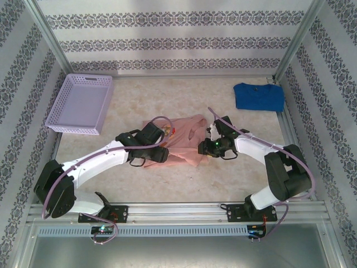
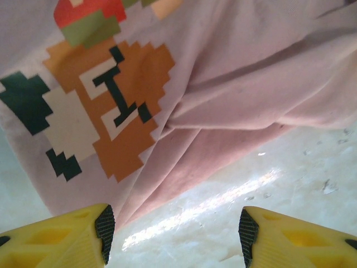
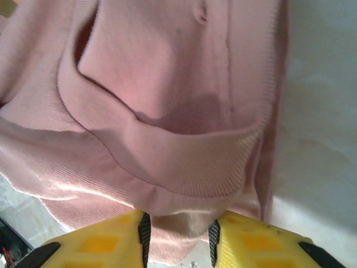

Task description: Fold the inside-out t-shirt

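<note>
Top external is showing me the inside-out t-shirt (image 1: 184, 146) lying crumpled in the middle of the table (image 1: 139, 184), salmon-pink, between my two arms. The left gripper (image 1: 162, 134) is hovering at the shirt's left edge, just beside the small orange print (image 1: 169, 132). The right gripper (image 1: 203, 148) is sitting at the shirt's right edge. A lilac basket (image 1: 83, 79) is resting in the upper left of the frame. A bright blue t-shirt (image 1: 258, 96) is lying in the upper right. Both are well apart from the pink shirt.

Left wrist is looking past its yellow fingers (image 2: 67, 237) at the bottom corners of the frame. The jaws are standing wide apart with bare tabletop between them, so I am holding nothing on that side. The print is taking up the upper left: blocky pixels in orange, cream and dark green, with red and olive above. Soft folds are running across the upper right, and the cloth's edge is ending just above the fingertips.

Right wrist is showing the jaws drawn close, with a bunch of pink cloth between the black pads (image 3: 144, 237) at the bottom centre, and I am closing on the shirt there. A ribbed band (image 3: 212, 167) is curving just above the fingers, and pale table is showing down the right side
</note>
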